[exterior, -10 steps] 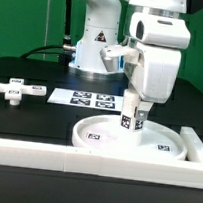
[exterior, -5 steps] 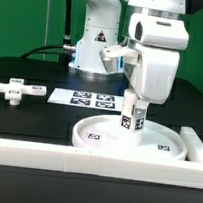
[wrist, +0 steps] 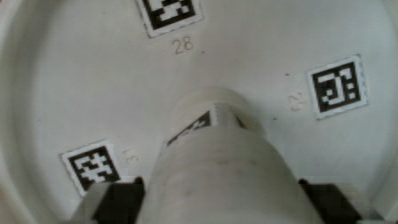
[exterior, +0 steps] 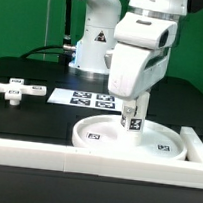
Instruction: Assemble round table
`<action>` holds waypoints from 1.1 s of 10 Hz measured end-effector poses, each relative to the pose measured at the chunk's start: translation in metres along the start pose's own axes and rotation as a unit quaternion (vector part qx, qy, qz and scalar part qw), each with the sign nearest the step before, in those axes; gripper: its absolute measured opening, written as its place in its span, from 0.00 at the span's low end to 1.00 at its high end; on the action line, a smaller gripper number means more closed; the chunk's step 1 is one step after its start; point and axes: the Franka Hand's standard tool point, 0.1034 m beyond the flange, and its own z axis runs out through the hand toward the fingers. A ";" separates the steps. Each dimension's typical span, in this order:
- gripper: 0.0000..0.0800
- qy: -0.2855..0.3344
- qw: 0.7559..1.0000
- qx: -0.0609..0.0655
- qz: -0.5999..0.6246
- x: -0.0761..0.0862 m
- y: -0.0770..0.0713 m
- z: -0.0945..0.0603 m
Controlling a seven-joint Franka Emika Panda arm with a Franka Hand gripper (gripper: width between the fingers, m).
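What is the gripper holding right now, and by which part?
The gripper holds the cylinder post by its upper end, upright over the disc.

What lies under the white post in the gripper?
The wide rimmed disc with its square tags. The post covers the disc's middle, so whether they touch cannot be seen.

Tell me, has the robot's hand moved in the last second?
Yes. The hand has turned in place while gripping the post on the disc.
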 end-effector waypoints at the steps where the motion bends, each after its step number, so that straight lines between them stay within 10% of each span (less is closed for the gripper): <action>1: 0.51 0.000 0.999 0.000 0.042 0.000 0.000 0.000; 11: 0.51 0.027 0.873 0.028 0.486 -0.001 0.001 0.000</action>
